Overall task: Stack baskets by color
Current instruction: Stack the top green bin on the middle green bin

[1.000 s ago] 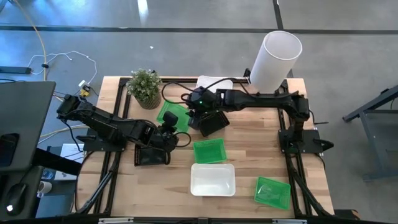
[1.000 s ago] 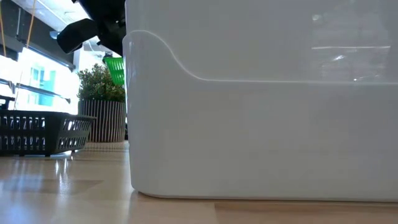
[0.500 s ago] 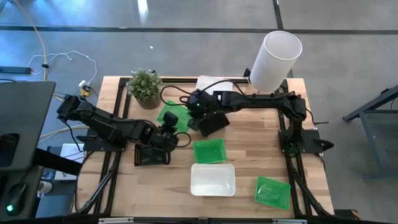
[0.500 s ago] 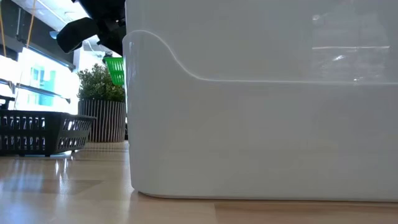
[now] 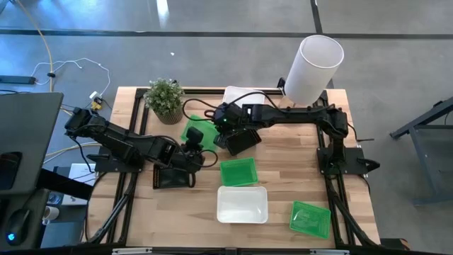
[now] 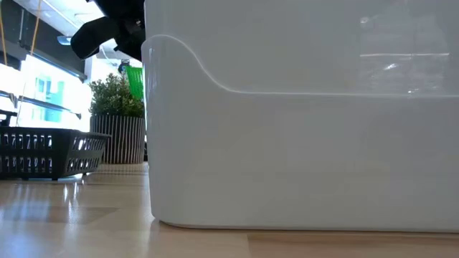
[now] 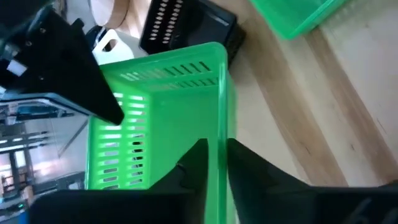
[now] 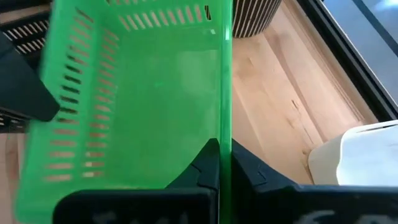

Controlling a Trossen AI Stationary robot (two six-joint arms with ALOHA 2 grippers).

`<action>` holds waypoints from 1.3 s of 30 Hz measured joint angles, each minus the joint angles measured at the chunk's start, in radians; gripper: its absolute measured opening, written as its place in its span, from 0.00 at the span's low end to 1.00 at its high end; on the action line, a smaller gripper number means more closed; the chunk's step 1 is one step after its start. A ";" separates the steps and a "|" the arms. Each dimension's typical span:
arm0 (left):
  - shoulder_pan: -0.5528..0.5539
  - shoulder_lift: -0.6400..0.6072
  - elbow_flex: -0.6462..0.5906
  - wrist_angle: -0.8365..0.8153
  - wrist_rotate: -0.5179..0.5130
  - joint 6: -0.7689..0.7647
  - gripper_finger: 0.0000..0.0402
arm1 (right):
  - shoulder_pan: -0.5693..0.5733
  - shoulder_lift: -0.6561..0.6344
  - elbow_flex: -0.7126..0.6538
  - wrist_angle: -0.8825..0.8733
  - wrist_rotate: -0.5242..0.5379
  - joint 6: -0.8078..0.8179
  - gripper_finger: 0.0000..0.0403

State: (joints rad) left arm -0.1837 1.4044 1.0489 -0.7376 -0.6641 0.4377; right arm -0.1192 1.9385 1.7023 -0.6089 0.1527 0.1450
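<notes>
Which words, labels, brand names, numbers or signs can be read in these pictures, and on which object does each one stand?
None. No readable text shows on the green basket, the white basket, the black basket or the white cylinder.

The middle of the table (image 5: 283, 159) towards its left edge is crowded: a green basket (image 5: 192, 132) is held between the left gripper (image 5: 197, 145) and the right gripper (image 5: 218, 126), with a black basket (image 5: 241, 139) lower down on the table to one side and another black basket (image 5: 172, 177) under the left arm. The far left corner is blocked by a potted plant (image 5: 164, 98), the far right corner by a tall white cylinder (image 5: 312, 68). Bare wood is left along the right edge, between the right arm's base and a green basket (image 5: 310, 218) at the near right corner. The near left corner is also bare.
</notes>
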 joint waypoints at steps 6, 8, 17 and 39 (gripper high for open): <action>0.000 0.000 0.000 0.001 0.070 -0.057 0.29 | -0.006 0.000 0.000 -0.008 0.000 -0.015 0.00; 0.000 0.000 0.000 0.002 0.066 -0.075 0.35 | -0.011 0.000 0.000 -0.021 0.000 -0.020 0.00; -0.001 0.000 0.000 -0.030 0.012 -0.166 0.43 | -0.034 -0.009 0.000 -0.117 -0.003 -0.087 0.00; 0.000 -0.116 0.001 -0.076 0.050 -0.327 0.38 | -0.094 -0.191 0.000 -0.482 -0.363 -0.410 0.00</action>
State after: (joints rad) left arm -0.1841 1.2882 1.0496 -0.8141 -0.6138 0.1106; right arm -0.2137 1.7479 1.7023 -1.0914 -0.2098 -0.2653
